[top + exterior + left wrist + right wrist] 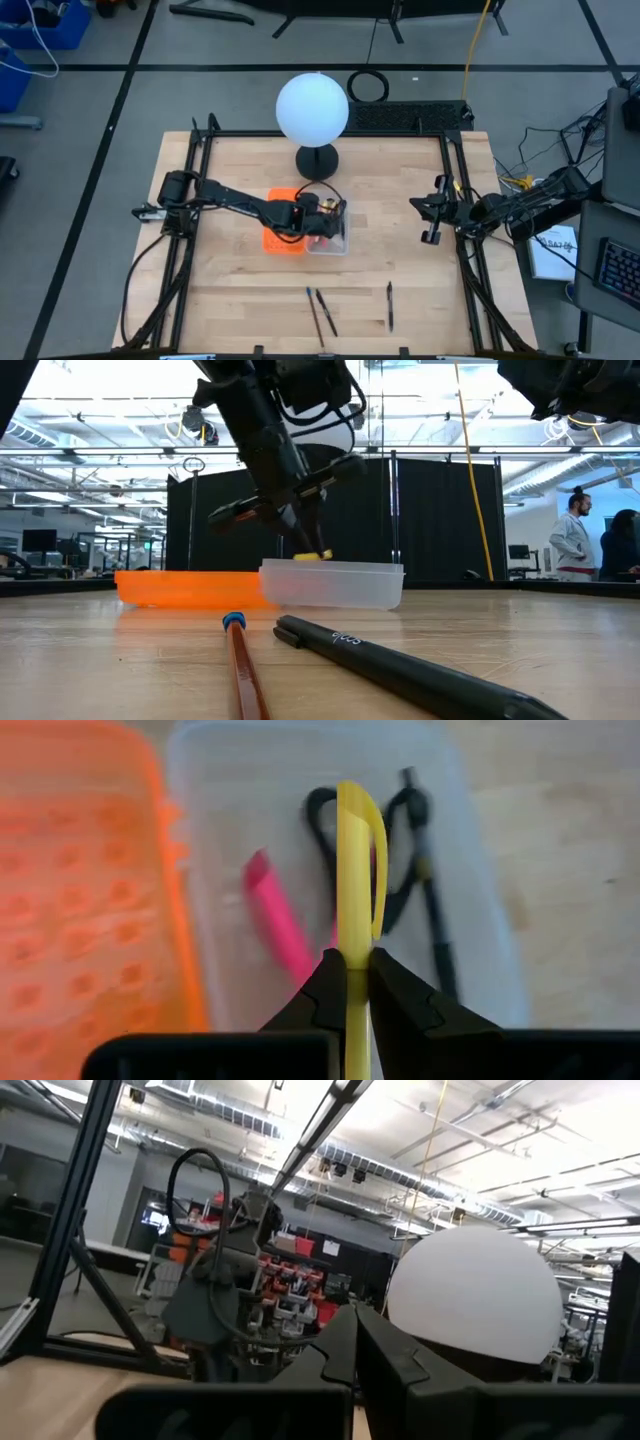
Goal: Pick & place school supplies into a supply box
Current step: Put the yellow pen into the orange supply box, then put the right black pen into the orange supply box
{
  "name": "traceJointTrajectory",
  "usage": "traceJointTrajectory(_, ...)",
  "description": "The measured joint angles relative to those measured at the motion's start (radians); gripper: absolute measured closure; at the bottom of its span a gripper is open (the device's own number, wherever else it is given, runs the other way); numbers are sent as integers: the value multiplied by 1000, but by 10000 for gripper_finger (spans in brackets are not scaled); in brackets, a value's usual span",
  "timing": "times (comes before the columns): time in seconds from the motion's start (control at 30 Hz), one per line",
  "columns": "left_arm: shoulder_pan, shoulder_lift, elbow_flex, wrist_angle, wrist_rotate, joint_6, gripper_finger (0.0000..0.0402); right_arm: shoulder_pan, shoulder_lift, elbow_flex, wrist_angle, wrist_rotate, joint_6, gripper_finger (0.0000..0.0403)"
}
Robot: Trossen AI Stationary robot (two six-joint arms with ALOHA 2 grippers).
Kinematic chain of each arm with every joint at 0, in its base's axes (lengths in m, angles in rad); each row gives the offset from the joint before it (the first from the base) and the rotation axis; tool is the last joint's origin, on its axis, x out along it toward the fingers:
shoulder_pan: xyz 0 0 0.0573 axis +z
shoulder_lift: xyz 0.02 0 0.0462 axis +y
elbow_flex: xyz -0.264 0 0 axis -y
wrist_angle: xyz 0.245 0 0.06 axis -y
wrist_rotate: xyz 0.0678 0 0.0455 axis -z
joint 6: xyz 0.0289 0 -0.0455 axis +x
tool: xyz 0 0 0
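The table (pixel 250 300) is pale wood, its grain plain to see, with a soft satin sheen. The supply box (pixel 345 586) is frosted, see-through plastic, smooth-walled. Beside it the orange tray (pixel 70 890) is glossy plastic dotted with holes. The yellow pen (pixel 355 870) looks like slick, shiny plastic, and the left gripper (pixel 350 982) has matt black fingers. The dark pen (pixel 400 665) has a dull finish. The white globe (pixel 312 108) looks smooth and matt.

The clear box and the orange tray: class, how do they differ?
The clear box is colourless with plain walls; the orange tray is orange and perforated. The clear box holds a pink pen and scissors; the orange tray shows nothing inside. Both are shallow, similar in size, side by side.
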Motion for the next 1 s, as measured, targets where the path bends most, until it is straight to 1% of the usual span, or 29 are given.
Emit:
traceJointTrajectory(0.1, -1, 0, 0, -54, 15, -56, 374, 0, 0, 0, -4, 0, 0, 403)
traceJointTrajectory(0.23, -1, 0, 0, -64, 25, -95, 374, 0, 0, 0, -4, 0, 0, 403)
traceJointTrajectory(0.53, -1, 0, 0, -60, 22, -110, 384, 0, 0, 0, 1, 0, -11, 403)
traceJointTrajectory(0.73, -2, 0, 0, -22, 26, -109, 381, 0, 0, 0, 7, 0, -11, 403)
traceJointTrajectory(0.8, -4, 0, 0, 4, 11, -67, 379, 0, 0, 0, 7, 0, -11, 403)
traceJointTrajectory(0.87, -7, -10, -1, 42, -2, 15, 378, 0, 0, 0, 7, 0, -11, 403)
traceJointTrajectory(0.93, -11, -36, -1, 82, -18, 135, 378, 0, 0, 0, 7, 0, -11, 403)
traceJointTrajectory(1.0, -19, -85, -1, 84, -45, 264, 377, 0, 0, 0, 7, 0, -11, 403)
